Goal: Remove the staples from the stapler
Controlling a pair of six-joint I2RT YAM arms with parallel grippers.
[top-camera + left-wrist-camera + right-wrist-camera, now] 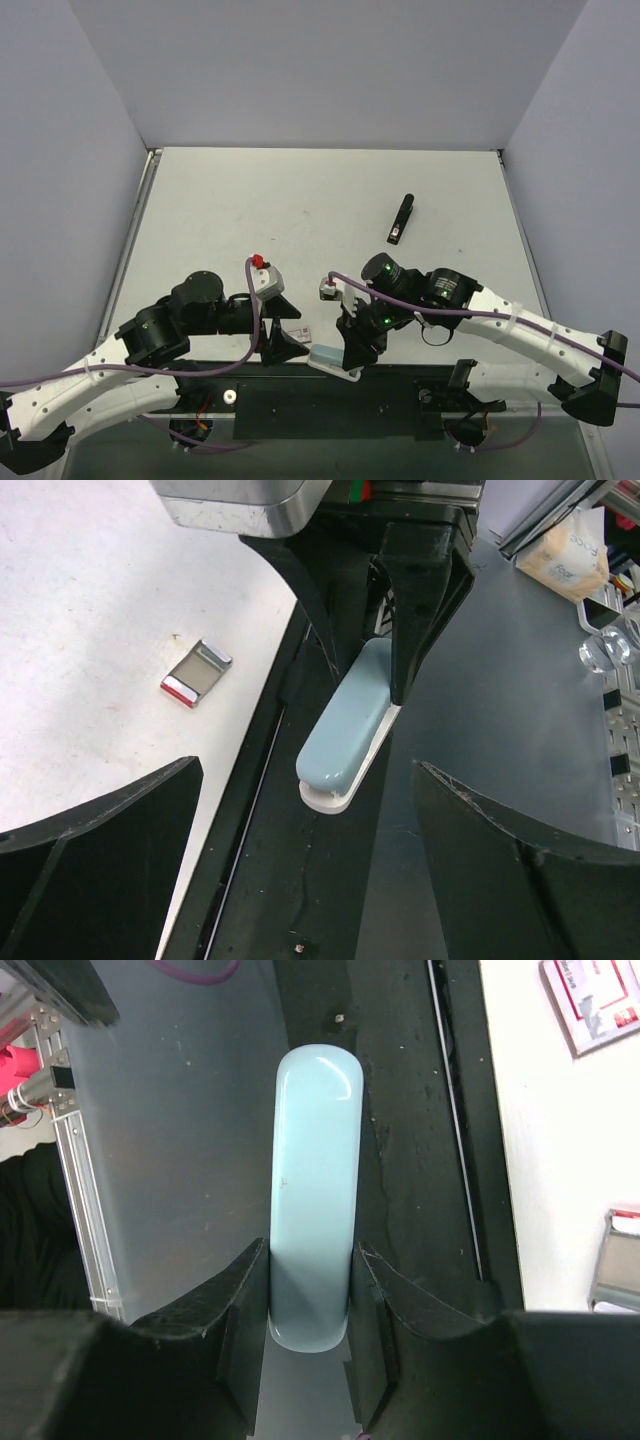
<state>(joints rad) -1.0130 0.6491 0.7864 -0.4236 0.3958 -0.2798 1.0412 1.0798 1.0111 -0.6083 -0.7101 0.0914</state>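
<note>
**Staplers, two.**
- One pale blue plastic stapler with a white base (345, 720), held over the dark front rail at the near edge of the bench (300, 220). Its body is shut, so any staples inside cannot be seen.
- One slim black stapler (401, 219), lying far right on the bench, well apart.

**End effectors, two.**
- Right end effector (313, 1260): clamped on one end of the blue stapler.
- Left end effector (283, 343): fingers spread wide, holding nothing, just beside the blue stapler.

**Small items, two, on the bench nearby.**
- One small red-and-white box (590, 1000).
- One small silvery tray with a red end (197, 672).
</note>
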